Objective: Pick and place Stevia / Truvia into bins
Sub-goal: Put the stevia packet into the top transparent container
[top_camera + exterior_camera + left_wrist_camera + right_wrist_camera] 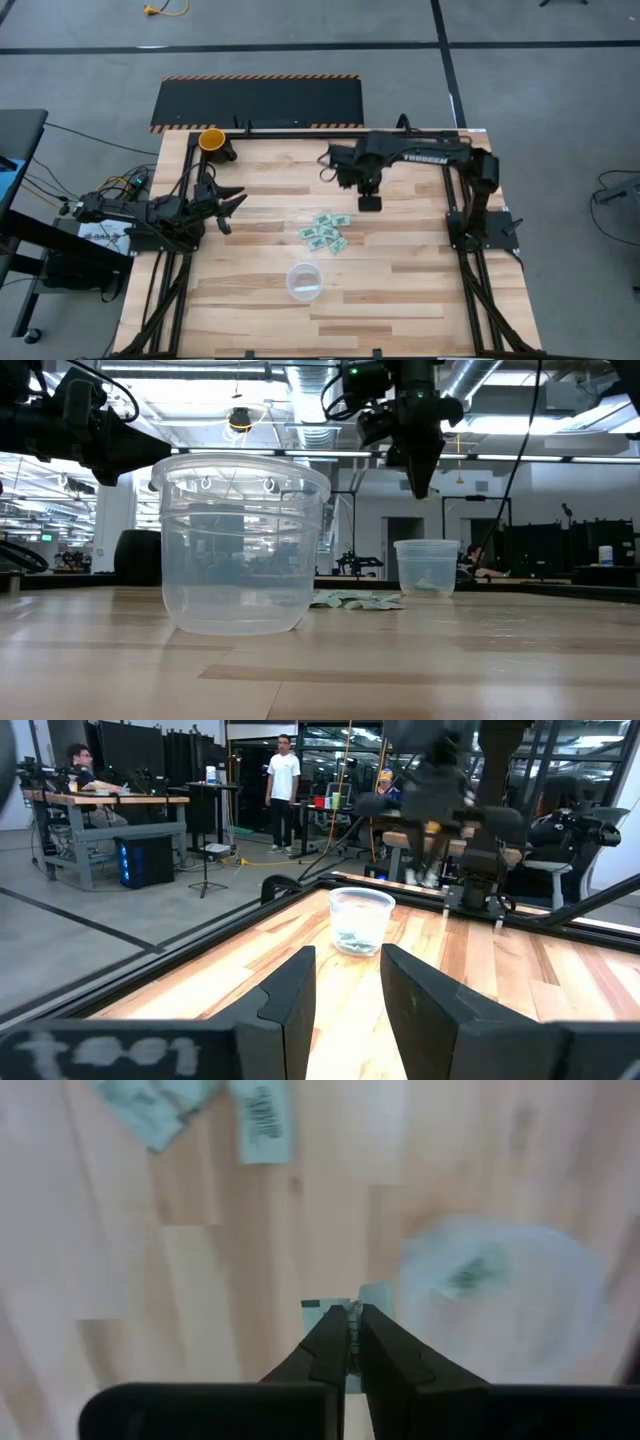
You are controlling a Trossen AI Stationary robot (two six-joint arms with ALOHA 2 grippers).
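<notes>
I have the right gripper (350, 1316) clenched on one small green-and-white paper sweetener packet (320, 1306), a corner of it poking out past the fingertips. It hangs above the light wooden table (400, 300) at about one o'clock from the middle in the high view. From its wrist camera, the far round clear plastic cup (520, 1330) sits just beside the pinched packet, not yet squarely under it. That cup already holds something green and white at the bottom, at least one packet, though the blur keeps me from counting. The near round clear plastic cup (305, 268), at six o'clock from the table's middle, looks empty from the low camera. The loose pile of green-and-white packets (326, 234) lies near the centre, between the two cups; I make out roughly seven or eight there. The left gripper (345, 960) waits at nine o'clock near the table's edge, its fingers apart with nothing between them. A small black mug, orange-yellow inside (212, 139), stands off at the ten o'clock corner, apart from the work. By my reckoning the task is early: one packet in hand awaiting its drop, a little in the far cup, and most of the pile still to move.
</notes>
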